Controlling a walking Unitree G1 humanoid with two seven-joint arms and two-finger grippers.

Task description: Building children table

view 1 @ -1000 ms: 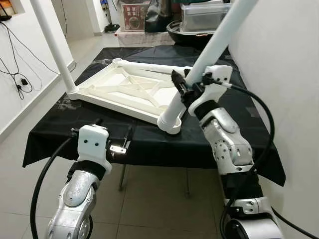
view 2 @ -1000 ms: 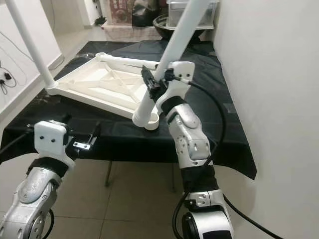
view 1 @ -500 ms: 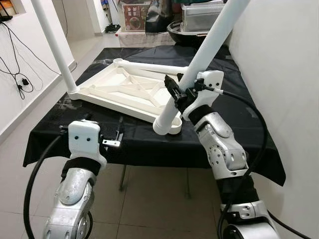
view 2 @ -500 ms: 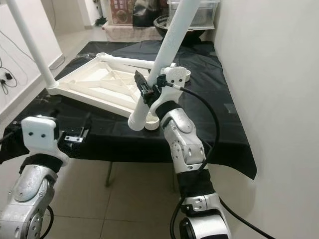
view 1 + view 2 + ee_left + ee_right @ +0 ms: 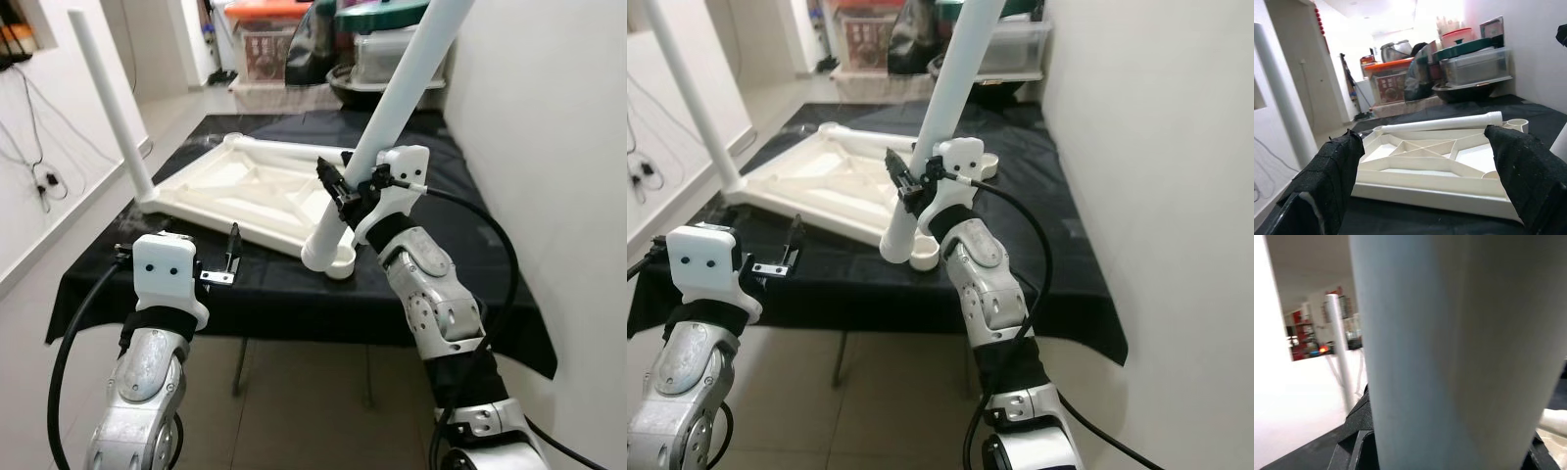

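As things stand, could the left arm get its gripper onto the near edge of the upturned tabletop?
Probably yes: the left gripper, fingers open, faces the tabletop across bare black cloth, nothing between.

The right gripper (image 5: 335,186), clamped on the loose white table leg (image 5: 377,132), now sits farther in over the black-draped surface (image 5: 274,269) than 1 second ago, and the leg's lower end still sits low beside the corner socket (image 5: 340,260) of the upturned white tabletop (image 5: 250,191). The left gripper (image 5: 231,257) is raised higher and nearer the surface's front edge, its jaws spread apart toward the tabletop.
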